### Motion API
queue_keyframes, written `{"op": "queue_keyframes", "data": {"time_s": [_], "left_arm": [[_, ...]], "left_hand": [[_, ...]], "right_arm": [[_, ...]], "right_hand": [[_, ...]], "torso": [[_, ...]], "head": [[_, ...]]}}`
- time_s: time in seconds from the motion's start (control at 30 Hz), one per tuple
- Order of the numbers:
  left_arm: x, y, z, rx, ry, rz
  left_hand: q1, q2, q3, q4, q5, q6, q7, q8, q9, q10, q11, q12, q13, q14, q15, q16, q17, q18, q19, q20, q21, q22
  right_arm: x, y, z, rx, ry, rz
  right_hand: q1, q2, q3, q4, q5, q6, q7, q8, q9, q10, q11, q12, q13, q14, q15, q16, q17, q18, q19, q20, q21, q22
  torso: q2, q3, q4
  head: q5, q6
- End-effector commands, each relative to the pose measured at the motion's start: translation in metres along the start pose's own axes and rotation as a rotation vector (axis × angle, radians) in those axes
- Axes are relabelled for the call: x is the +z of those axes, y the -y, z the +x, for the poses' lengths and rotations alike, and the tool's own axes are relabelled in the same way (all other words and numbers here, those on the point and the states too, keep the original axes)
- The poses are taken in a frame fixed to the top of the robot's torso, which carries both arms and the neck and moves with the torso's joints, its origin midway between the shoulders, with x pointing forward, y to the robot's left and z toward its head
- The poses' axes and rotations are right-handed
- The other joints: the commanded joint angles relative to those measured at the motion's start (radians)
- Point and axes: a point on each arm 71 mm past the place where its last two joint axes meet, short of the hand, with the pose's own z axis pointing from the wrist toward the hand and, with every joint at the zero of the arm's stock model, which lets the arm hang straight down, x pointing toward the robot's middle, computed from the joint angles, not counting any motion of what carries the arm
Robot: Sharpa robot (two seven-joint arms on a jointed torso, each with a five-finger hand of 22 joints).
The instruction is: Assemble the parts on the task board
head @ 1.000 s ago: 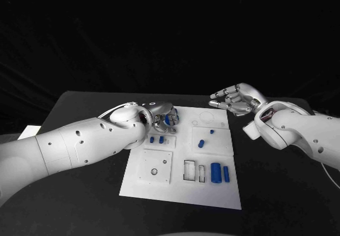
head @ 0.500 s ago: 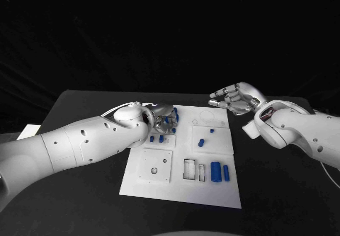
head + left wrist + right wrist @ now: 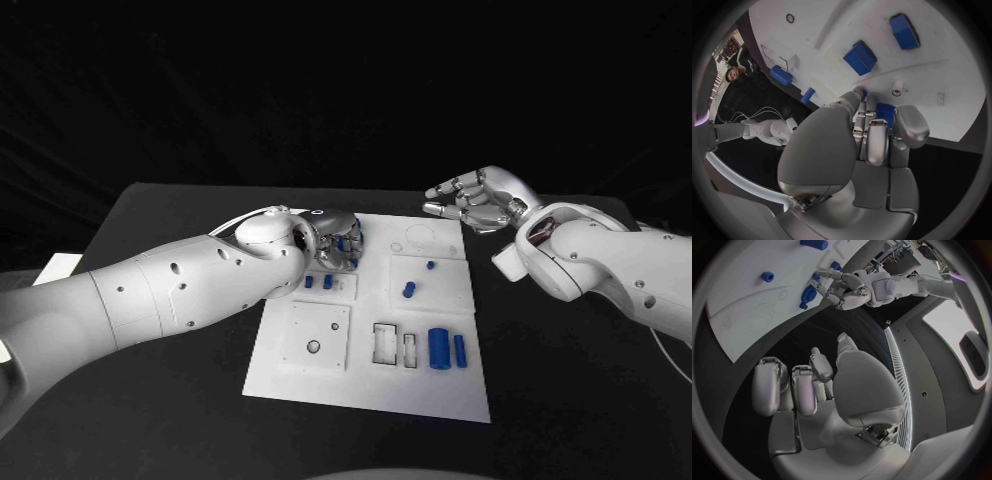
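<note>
No readable writing or brand marks on anything; faint marks near a small hole on the task board (image 3: 368,385) are too blurred to read.

Left arm comes in from the left side of the head view, w/ the left hand (image 3: 335,243) reaching over the board's far-left corner. In the left wrist view its fingers (image 3: 877,139) curl down close together, and a blue part (image 3: 885,113) sits right at the fingertips, touching them; looks pinched, though the grip itself is partly hidden.

Right hand (image 3: 480,203) hovers above the black table (image 3: 577,390) just past the board's far-right corner, apart from the board. Its fingers (image 3: 771,390) are curled inward w/ nothing in them.

Other blue parts lie on the board: two small ones (image 3: 317,283) just near of the left hand, a pair (image 3: 410,291) mid-board toward the right, and two longer cylinders (image 3: 438,351) side by side near the front, next to rectangular slots.
</note>
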Motion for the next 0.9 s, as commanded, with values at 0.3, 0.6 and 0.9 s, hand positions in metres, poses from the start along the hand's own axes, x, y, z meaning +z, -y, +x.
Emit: {"op": "queue_keyframes", "data": {"time_s": [0.3,0.6,0.9], "left_arm": [[0.0005,0.002,0.009,0.01,-0.048,0.009],[0.0003,0.0024,0.0069,0.003,-0.013,0.019],[-0.002,0.0001,0.0031,-0.014,0.031,0.018]], "left_hand": [[0.001,0.003,0.042,-0.013,-0.001,0.033,-0.004,-0.007,-0.003,0.037,-0.006,-0.015,-0.011,0.047,-0.008,0.01,-0.003,-0.016,0.008,-0.005,0.006,0.007],[0.009,0.026,0.14,-0.06,0.003,0.099,-0.002,-0.001,0.001,0.114,-0.012,-0.042,-0.02,0.046,-0.008,0.021,-0.001,-0.016,0.007,-0.006,0.005,0.01],[-0.034,0.009,0.196,-0.097,0.004,0.11,0.005,-0.023,-0.004,0.141,-0.007,-0.092,-0.029,0.044,-0.002,0.027,-0.007,-0.015,0.006,-0.004,-0.002,0.007]], "right_arm": [[0.0001,-0.0012,0.0017,0.002,-0.014,-0.011],[0.0003,-0.0013,0.002,0.002,-0.015,-0.012],[0.0004,-0.001,0.0018,0.002,-0.014,-0.011]], "right_hand": [[0.002,0.015,-0.007,0.0,0.005,0.005,-0.005,0.005,0.001,-0.004,-0.001,-0.002,0.001,0.07,-0.004,-0.004,0.126,0.014,-0.005,-0.005,-0.002,0.001],[0.002,0.015,-0.007,0.0,0.005,0.005,-0.005,0.005,0.001,-0.004,-0.001,-0.002,0.001,0.07,-0.004,-0.004,0.126,0.014,-0.005,-0.005,-0.002,0.001],[0.002,0.015,-0.008,0.0,0.005,0.005,-0.005,0.005,0.001,-0.002,-0.001,0.002,0.004,0.07,-0.004,-0.004,0.127,0.014,-0.005,-0.005,-0.003,0.001]], "torso": [[0.0,0.0001,0.0008],[0.0,-0.0001,0.0008],[0.0,-0.0002,0.0005]], "head": [[0.001,-0.002],[0.001,-0.002],[0.0,-0.002]]}}
